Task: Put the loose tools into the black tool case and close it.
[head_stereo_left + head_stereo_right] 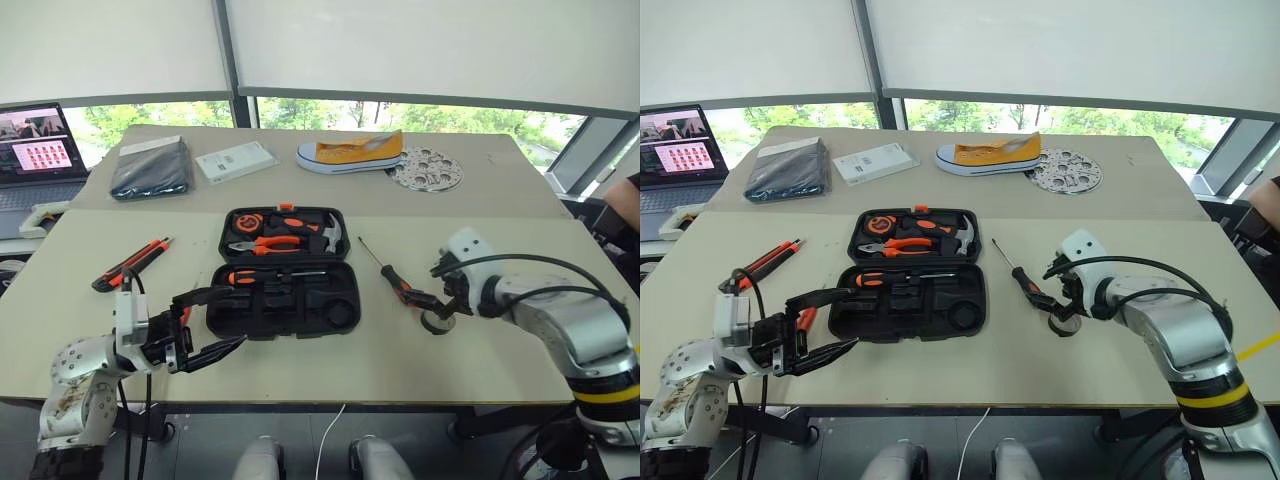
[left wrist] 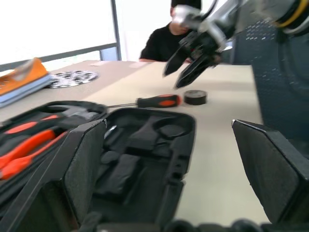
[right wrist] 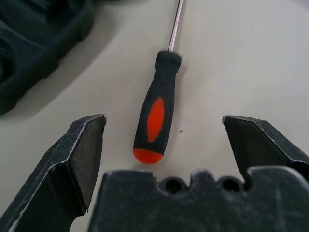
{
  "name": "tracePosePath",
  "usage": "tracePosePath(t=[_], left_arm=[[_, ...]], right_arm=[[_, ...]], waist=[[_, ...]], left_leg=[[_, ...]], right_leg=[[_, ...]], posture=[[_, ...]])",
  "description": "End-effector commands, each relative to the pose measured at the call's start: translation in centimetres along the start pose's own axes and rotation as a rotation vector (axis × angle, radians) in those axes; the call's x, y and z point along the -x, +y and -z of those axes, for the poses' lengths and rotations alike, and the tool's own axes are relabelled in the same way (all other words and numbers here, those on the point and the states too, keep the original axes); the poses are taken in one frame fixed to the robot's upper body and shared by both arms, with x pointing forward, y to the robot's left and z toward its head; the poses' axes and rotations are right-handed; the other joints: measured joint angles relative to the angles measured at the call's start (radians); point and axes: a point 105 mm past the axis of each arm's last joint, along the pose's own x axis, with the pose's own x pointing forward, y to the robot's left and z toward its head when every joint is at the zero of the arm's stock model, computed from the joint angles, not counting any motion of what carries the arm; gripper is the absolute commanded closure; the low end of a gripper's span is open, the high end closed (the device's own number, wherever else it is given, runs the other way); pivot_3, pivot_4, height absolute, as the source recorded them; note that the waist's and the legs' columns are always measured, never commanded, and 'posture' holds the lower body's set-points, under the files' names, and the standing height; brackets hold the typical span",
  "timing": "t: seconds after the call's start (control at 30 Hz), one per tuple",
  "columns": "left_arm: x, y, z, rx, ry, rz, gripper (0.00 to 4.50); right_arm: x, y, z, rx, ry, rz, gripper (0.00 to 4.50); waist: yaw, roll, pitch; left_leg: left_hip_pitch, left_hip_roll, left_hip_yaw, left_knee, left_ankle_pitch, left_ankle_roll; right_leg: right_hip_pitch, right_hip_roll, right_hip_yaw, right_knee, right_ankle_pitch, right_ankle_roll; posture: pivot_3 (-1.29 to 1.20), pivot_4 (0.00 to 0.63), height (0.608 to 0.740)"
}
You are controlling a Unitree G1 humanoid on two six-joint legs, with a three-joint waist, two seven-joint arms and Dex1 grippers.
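From the head views, the black tool case point(image 1: 283, 272) is seen lying open in the middle of the table point(image 1: 330, 365), pliers point(image 1: 265, 244) and hammer point(image 1: 330, 234) already seated in the far half, and one black-and-orange screwdriver point(image 1: 262, 277) laid in the near half. Two tools are left out on the right: a screwdriver point(image 1: 388, 273) and, just beside its handle, a small tape roll point(image 1: 436, 322). The utility knife point(image 1: 128, 265) and something slim and orange next to it are left out on the left. The right gripper point(image 1: 437, 297) is held over that handle and roll with its fingers spread and nothing in them. The left gripper point(image 1: 208, 322) is parked by the case's near-left corner, also spread wide and empty.

In the left wrist view, the empty moulded slots of the case are looked across, with the screwdriver and tape roll seen beyond and the other gripper poised above them.

In the right wrist view, the screwdriver handle is framed dead centre between the two parted fingers, lying flat, shaft pointing away.

So the step in hand looks like picking up the right-side screwdriver. A short drop and a squeeze across the handle would be needed next, without the tape roll being nudged.

No brand or readable writing can be made out on anything.
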Motion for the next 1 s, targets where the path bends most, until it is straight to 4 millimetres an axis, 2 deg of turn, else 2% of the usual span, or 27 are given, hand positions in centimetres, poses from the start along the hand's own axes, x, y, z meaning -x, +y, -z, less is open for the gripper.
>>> tracePosePath(t=[0.03,0.1,0.2,0.3,0.37,0.4,0.43,0.47,0.6,0.67,0.7,0.77,0.83,0.87,0.9,1.0], left_arm=[[-0.4,-0.6,-0.8,-0.008,-0.024,0.014,0.05],[-0.3,-0.7,-0.8,-0.006,-0.019,0.016,0.05],[-0.1,-0.5,-0.7,-0.01,-0.015,0.0,0.0],[-0.2,-0.5,-0.8,-0.008,-0.019,0.003,0.0],[-0.1,-0.4,-0.6,-0.007,-0.014,0.007,0.0],[-0.1,-0.3,-0.6,-0.008,-0.013,0.004,0.0],[0.0,-0.3,-0.6,-0.008,-0.013,0.003,0.0],[0.0,-0.3,-0.6,-0.009,-0.014,0.001,0.0],[0.1,0.2,-0.8,-0.003,-0.034,-0.034,0.0],[0.3,0.4,-1.0,0.01,-0.044,-0.056,0.0],[0.4,0.5,-1.1,0.013,-0.045,-0.07,0.0],[0.6,0.7,-1.2,0.013,-0.044,-0.105,0.0],[1.4,1.3,-1.2,0.021,-0.017,-0.177,0.0],[2.0,1.7,-1.2,0.019,0.001,-0.212,0.0],[2.6,2.1,-1.2,0.014,0.018,-0.24,0.0],[4.2,2.6,-1.0,0.007,0.065,-0.278,0.0]], right_arm=[[-1.0,-0.1,-0.4,0.009,0.009,0.015,0.0],[-1.7,0.0,-0.6,0.0,0.005,0.02,0.0],[-2.7,-0.2,-0.9,-0.024,-0.011,0.04,0.64],[-3.0,-0.3,-1.2,-0.033,-0.028,0.043,1.76],[-3.3,-0.6,-1.1,-0.039,-0.041,0.065,2.32],[-3.4,-0.8,-1.1,-0.045,-0.052,0.076,2.88],[-3.4,-1.0,-1.2,-0.053,-0.07,0.095,2.99],[-3.3,-1.2,-1.3,-0.061,-0.087,0.113,3.38],[-2.0,-3.6,-1.3,-0.115,-0.146,0.283,3.47],[-1.0,-4.3,-2.1,-0.115,-0.221,0.338,3.47],[-0.5,-4.1,-3.3,-0.1,-0.296,0.326,3.47],[0.4,-2.8,-6.0,-0.027,-0.454,0.242,3.47],[1.5,0.7,-9.6,0.179,-0.636,0.034,3.47],[1.8,2.2,-10.6,0.286,-0.675,-0.053,3.47],[1.8,3.6,-11.2,0.375,-0.684,-0.144,3.47],[0.0,5.4,-11.0,0.534,-0.564,-0.294,3.47]], waist=[[-0.004,0.0,0.0],[-0.006,0.0,0.0],[-0.008,0.0,0.0],[-0.008,0.0,0.0],[-0.008,0.0,0.0],[-0.008,0.0,0.0],[-0.008,0.0,0.0],[-0.008,0.0,0.0],[-0.006,0.0,0.0],[-0.005,0.0,0.0],[-0.006,0.0,0.0],[-0.009,0.0,0.0],[-0.018,0.0,0.0],[-0.026,0.0,0.0],[-0.034,0.001,0.001],[-0.04,0.001,0.001]], left_leg=[[0.0,0.0,0.0,0.0,0.0,0.0],[0.0,0.0,0.0,0.0,0.0,0.0],[0.001,0.0,0.0,0.001,0.0,0.0],[0.002,0.0,0.0,0.001,0.0,0.0],[0.002,0.0,0.0,0.001,0.0,0.0],[0.002,0.0,0.0,0.001,0.0,0.0],[0.002,0.0,0.0,0.001,0.0,0.0],[0.002,0.0,0.0,0.001,0.0,0.0],[0.001,0.0,0.0,0.001,0.0,0.0],[0.001,0.0,0.0,0.001,0.0,0.0],[0.001,0.0,0.0,0.001,0.0,0.0],[0.001,0.0,0.0,0.001,0.0,0.0],[0.001,0.001,0.0,0.001,0.0,0.0],[0.001,0.002,0.0,0.001,0.0,0.0],[0.002,0.002,0.0,0.0,0.0,0.0],[0.005,0.003,0.0,0.0,0.0,0.0]], right_leg=[[0.0,0.0,0.0,0.0,0.0,0.0],[0.0,0.0,0.0,0.001,0.0,0.0],[0.0,0.001,0.0,0.002,-0.001,0.002],[0.0,0.001,0.0,0.002,-0.002,0.003],[0.0,0.001,0.0,0.003,-0.002,0.003],[0.0,0.001,0.0,0.002,-0.002,0.003],[0.0,0.001,0.0,0.002,-0.002,0.003],[0.0,0.001,0.0,0.002,-0.002,0.003],[0.0,0.001,0.0,0.003,-0.002,0.003],[0.0,0.0,0.0,0.002,-0.002,0.003],[0.0,0.0,0.0,0.002,-0.001,0.003],[0.0,0.0,0.0,0.002,-0.001,0.003],[-0.001,0.002,0.001,0.002,-0.002,0.005],[-0.001,0.003,0.002,0.003,-0.002,0.005],[-0.001,0.003,0.002,0.003,-0.003,0.005],[-0.001,0.005,0.003,0.004,-0.003,0.005]], posture=[[0.0,0.15,0.74],[0.0,0.15,0.74],[0.0,0.15,0.74],[0.0,0.15,0.74],[0.0,0.15,0.74],[0.0,0.15,0.74],[0.0,0.15,0.74],[0.0,0.15,0.74],[0.0,0.15,0.74],[0.0,0.15,0.74],[0.0,0.15,0.74],[0.0,0.15,0.74],[0.0,0.15,0.74],[0.0,0.15,0.74],[0.0,0.15,0.74],[0.0,0.15,0.74]])
